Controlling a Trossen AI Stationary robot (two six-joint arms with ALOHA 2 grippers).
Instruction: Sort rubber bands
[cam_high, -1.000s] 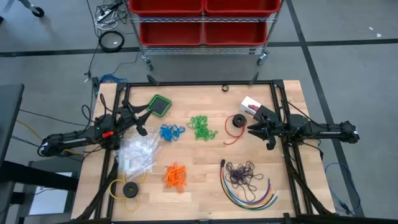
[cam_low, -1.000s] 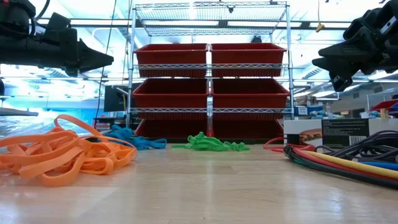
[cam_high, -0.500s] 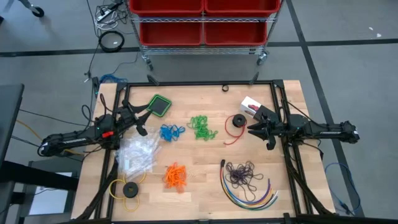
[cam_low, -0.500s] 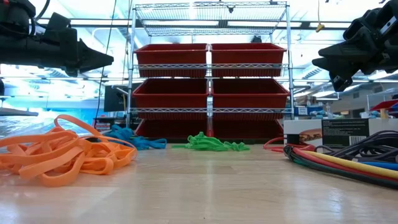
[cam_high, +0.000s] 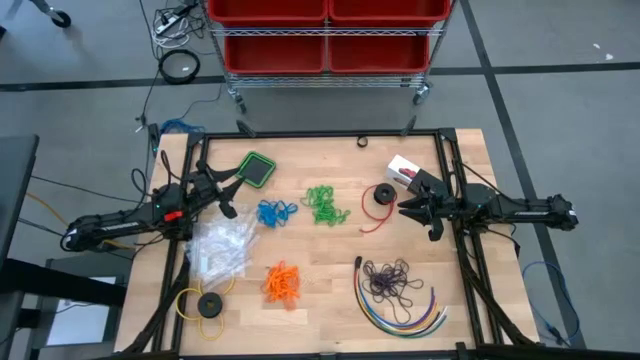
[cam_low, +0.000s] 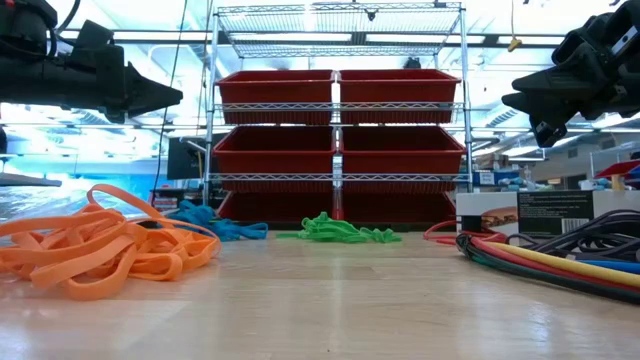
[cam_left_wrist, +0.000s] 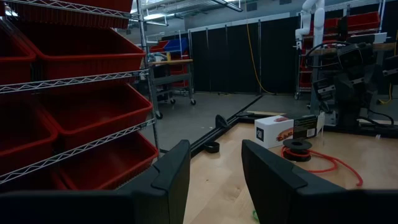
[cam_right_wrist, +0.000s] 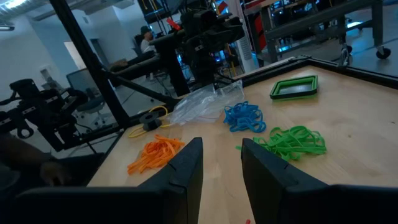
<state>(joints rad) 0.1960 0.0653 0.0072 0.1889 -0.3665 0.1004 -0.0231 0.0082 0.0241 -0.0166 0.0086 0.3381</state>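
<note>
Low view cuts off the orange rubber bands (cam_low: 100, 245) at its edge

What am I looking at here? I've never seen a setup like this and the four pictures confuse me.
It is a robot with two dark arms at a wooden table. One picture looks straight down, one looks level across the tabletop, and two come from cameras on the arms' wrists. The left pincer and right pincer both hang open above the table, holding nothing. On the wood lie bunches of rubber bands: blue, green, orange and dark purple, plus a plastic bag and coloured cables.
</note>
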